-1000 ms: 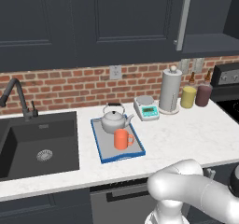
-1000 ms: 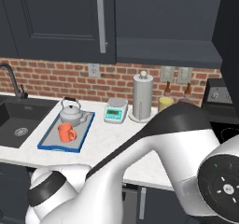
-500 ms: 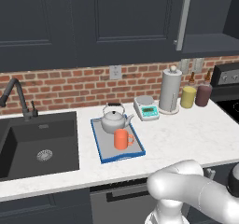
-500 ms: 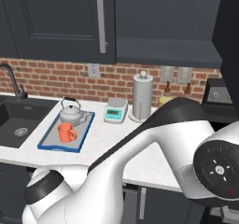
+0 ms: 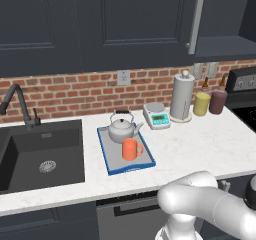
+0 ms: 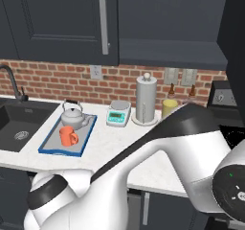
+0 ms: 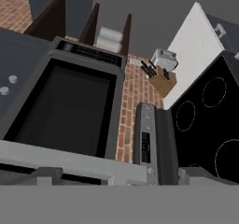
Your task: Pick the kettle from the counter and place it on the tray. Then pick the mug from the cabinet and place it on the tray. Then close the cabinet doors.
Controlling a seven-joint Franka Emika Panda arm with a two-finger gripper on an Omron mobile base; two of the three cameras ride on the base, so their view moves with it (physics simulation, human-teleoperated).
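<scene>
Navy cabinet doors are what the next move turns on. The kettle (image 5: 121, 129) and the orange mug (image 5: 131, 149) both stand on the tray (image 5: 111, 164), which lies on the counter (image 5: 200, 144) just right of the sink (image 5: 40, 156), the mug toward the counter's front edge, the kettle behind it toward the brick wall. One door (image 5: 145, 26) with its grey bar handle (image 5: 196, 21) hangs above the counter's back edge; right of it the cabinet (image 6: 172, 54) looks open, with another door (image 6: 234, 42) swung out at the far right. The hand, fingers wide apart and holding nothing, points off to the right at a stove (image 7: 205, 120) and knife block (image 7: 161, 80), so judging by this the doors lie up and to its left.
</scene>
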